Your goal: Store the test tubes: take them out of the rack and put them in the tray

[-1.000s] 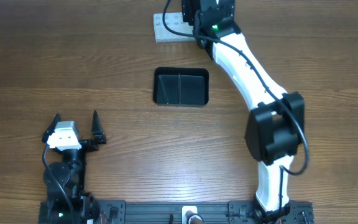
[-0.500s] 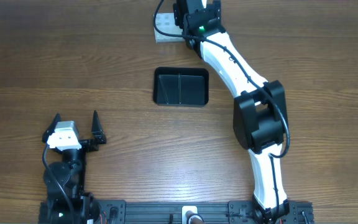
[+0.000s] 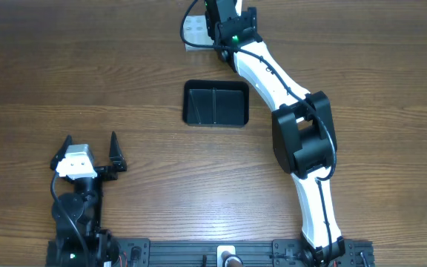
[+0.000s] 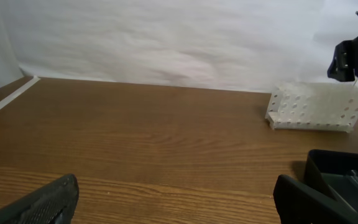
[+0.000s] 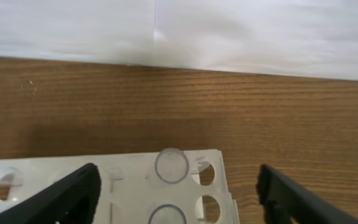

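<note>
Right wrist view: gripper [image 5: 178, 194] above rack [image 5: 130, 200]

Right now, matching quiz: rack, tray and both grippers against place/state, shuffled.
Things
1. rack
2. tray
3. left gripper
4. right gripper

Place/state
A. open, near its own arm's base, away from rack and tray
B. black, middle of the table
C. open, over the rack's end
D. white, at the table's far side

Pairs: 1-D, 2-B, 3-A, 4-C
</note>
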### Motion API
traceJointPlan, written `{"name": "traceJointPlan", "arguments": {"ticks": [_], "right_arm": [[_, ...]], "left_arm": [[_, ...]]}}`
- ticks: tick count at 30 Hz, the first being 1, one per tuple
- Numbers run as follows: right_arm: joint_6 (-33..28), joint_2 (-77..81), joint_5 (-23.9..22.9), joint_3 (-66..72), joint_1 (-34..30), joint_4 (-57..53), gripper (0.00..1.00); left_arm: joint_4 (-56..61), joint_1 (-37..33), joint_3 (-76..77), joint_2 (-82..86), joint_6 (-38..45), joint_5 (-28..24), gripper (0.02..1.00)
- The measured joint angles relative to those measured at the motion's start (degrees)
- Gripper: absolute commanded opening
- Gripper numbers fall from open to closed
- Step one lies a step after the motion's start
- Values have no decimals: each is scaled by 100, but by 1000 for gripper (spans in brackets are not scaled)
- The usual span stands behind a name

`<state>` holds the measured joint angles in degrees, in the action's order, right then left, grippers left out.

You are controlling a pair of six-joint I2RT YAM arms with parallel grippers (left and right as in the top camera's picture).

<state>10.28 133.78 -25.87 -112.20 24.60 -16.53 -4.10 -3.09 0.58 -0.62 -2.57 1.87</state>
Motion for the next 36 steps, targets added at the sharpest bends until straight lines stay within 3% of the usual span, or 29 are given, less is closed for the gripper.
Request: {"name": "traceJointPlan", "arguments": {"ticks": [23, 30, 36], "right_arm": [[-2, 125, 0, 0, 0, -13, 728], [-15, 151, 2, 0, 0, -59, 638], [-9, 151, 0, 0, 0, -105, 454]], "left_arm": [[0, 0, 0, 0, 0, 2, 996], [0, 0, 0, 0, 0, 2, 998], [0, 0, 0, 0, 0, 2, 998]]}}
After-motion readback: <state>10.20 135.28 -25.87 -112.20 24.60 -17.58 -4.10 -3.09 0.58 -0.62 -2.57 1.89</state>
